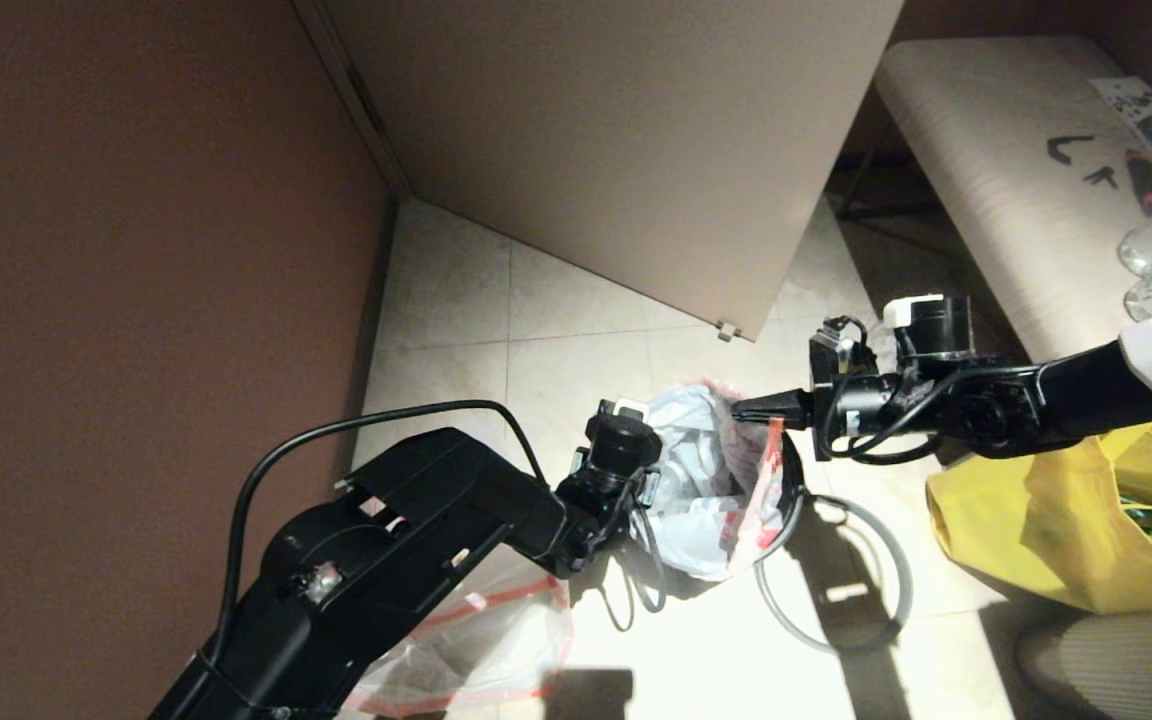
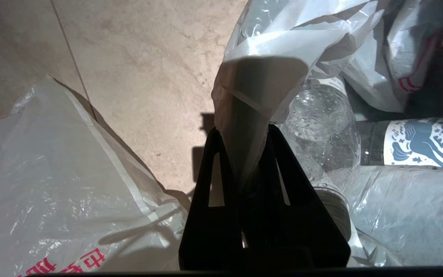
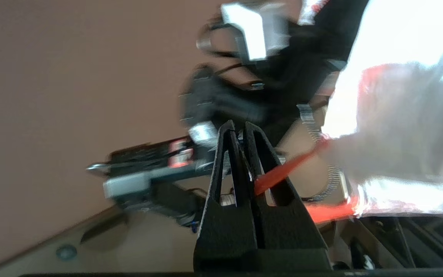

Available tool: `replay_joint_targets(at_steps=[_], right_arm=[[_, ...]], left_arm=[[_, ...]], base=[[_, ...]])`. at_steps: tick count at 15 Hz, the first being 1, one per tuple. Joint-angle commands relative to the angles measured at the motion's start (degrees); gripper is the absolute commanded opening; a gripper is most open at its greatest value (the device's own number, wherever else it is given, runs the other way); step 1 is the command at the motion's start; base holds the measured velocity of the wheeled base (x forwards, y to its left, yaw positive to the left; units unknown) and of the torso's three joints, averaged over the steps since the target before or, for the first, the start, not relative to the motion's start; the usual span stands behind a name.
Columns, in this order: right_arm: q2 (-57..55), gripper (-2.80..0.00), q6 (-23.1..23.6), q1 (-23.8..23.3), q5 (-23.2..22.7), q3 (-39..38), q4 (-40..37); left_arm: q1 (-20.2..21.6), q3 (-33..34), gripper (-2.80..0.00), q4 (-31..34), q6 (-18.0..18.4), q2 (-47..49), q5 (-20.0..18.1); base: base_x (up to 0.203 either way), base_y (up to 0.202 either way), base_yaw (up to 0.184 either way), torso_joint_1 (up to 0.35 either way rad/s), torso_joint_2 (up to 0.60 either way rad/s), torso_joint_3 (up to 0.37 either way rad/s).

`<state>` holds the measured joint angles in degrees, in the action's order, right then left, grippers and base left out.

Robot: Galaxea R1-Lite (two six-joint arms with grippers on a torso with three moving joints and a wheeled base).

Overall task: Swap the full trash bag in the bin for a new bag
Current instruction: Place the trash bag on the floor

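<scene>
The full trash bag [image 1: 701,480] sits in the black bin on the tiled floor [image 1: 576,330] in front of the robot, between the two arms, its translucent white film bulging and its red-orange hem showing along the side nearer the right arm. The left pincer [image 2: 244,161] is clenched on a gathered fold of the bag's white film, the film pinched between its two black fingers [image 2: 212,181]; in the left wrist view a clear bottle [image 2: 321,127] and a bottle with a blue printed label [image 2: 421,142] lie just beside that fold, seen through and past the film. The right pincer [image 1: 751,408] reaches in level from the right and is clenched on the bag's red-orange hem at the top edge; the right wrist view shows the red strip [image 3: 283,173] caught between its closed fingers [image 3: 229,169], with the white film stretching away from it. A thin grey hoop [image 1: 836,570] lies flat on the floor just to the right of the bag, partly under it. The new bag [image 1: 486,640] lies slack on the floor under the left arm, its red hem and some red print visible, near the full bag but apart from it. A yellow fabric tote [image 1: 1056,520] stands to the right below the right arm, and a pale counter [image 1: 996,170] runs beyond it. The bin's body is under the full bag, its dark rim showing at the bag's right edge.
</scene>
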<state>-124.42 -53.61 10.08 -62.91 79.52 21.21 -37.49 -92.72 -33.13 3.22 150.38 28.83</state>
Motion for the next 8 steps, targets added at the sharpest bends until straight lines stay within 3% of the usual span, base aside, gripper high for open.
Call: replay_joint_targets(at_steps=[1, 8], right_arm=[[3.1, -2.8, -0.3, 0.2, -1.2, -1.0, 0.0], [7.0, -2.8, -2.9, 3.0, -2.8, -1.4, 0.3]], left_arm=[[0.0, -0.3, -2.8, -0.1, 0.0, 0.6, 0.2], [0.4, -0.5, -2.8, -0.2, -0.1, 0.9, 0.2]], base=[[0.0, 0.0, 0.0, 0.0, 0.0, 0.0], [0.0, 0.0, 0.0, 0.0, 0.0, 0.0]])
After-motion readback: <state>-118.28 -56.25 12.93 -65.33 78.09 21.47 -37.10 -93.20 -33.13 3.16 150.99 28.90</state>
